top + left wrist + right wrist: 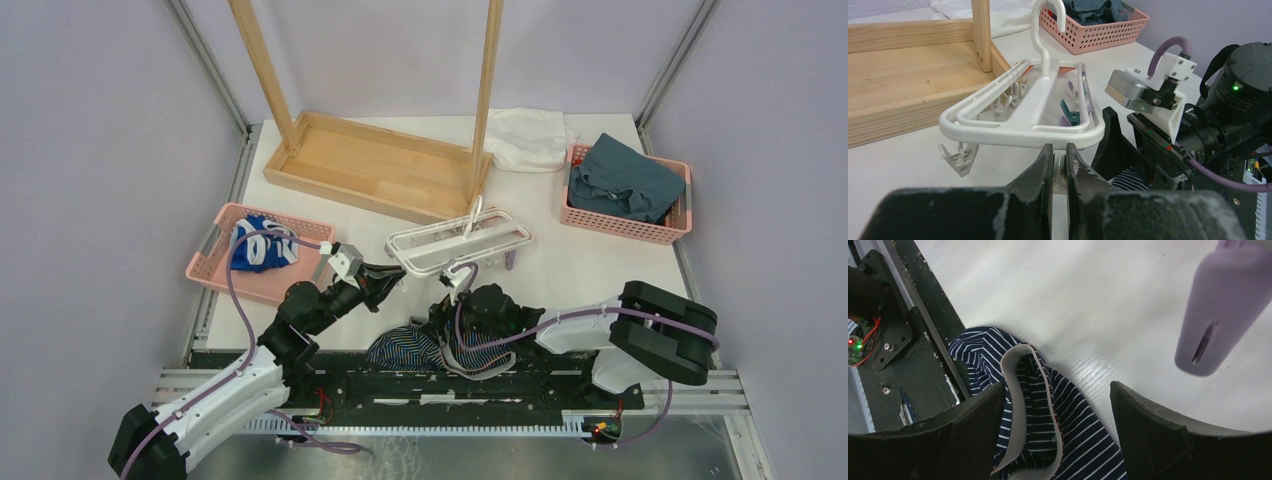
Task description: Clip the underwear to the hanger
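Observation:
The white hanger (460, 240) is held tilted above the table, with its hook (1040, 30) pointing up and clips dangling beneath it. My left gripper (1059, 150) sits under the hanger's near rail, shut on a white clip hanging there. The navy pinstriped underwear (1048, 405) is crumpled at the table's near edge (420, 348), its pale waistband showing. My right gripper (1057, 390) hovers over it, open, nothing between its fingers. A purple clip (1223, 310) hangs just beyond the right gripper.
The wooden rack (380, 165) stands behind the hanger. A pink basket (215, 255) at the left holds a blue-and-white garment (262, 245). Another pink basket (672, 230) at the right holds teal cloth (625, 180). A white cloth (525, 135) lies at the back.

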Motion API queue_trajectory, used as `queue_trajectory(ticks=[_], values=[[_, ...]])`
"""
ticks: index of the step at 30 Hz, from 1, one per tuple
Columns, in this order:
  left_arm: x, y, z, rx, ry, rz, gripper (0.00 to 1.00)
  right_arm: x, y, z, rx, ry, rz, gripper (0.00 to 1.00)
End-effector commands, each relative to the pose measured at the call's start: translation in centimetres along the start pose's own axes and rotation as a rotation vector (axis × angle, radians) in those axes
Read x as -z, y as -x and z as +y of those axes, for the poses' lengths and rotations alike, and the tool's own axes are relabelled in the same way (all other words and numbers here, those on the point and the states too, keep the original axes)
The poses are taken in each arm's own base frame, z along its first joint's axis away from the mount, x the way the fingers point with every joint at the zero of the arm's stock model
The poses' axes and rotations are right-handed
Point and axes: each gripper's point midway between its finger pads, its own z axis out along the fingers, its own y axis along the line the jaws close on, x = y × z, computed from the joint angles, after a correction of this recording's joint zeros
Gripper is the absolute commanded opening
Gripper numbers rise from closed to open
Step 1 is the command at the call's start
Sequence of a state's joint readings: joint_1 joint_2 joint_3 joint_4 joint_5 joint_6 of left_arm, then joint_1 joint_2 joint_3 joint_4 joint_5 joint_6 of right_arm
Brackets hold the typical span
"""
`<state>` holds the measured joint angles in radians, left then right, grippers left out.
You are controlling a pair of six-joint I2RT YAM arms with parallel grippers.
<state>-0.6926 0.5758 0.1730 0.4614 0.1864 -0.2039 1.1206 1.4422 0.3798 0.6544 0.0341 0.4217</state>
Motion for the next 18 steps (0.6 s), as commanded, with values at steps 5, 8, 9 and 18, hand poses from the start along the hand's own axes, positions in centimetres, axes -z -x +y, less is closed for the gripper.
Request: queue_trajectory(ticks=[5,8,9,18], values=[[-0.4,4.6,-1.0,-0.015,-0.031,-0.135,0.03,-0.6,1.1,1.0,-0.072,0.074,-0.056,0.78],[-0.4,4.7,-1.0,-0.015,-0.031,-0.137,0.03,-0.4,0.8,1.1,-0.089,0.086,-0.055,0.75],[-0.4,4.7,-1.0,-0.016,-0.032,-0.137,0.03,-0.4,0.7,1.2,-0.093,0.09,-0.056,0.74],[-0.4,4.6,-1.0,-0.013,-0.033,-0.133,0.03,0.1,0.0,1.2,-0.111,0.1,-0.052,0.77]])
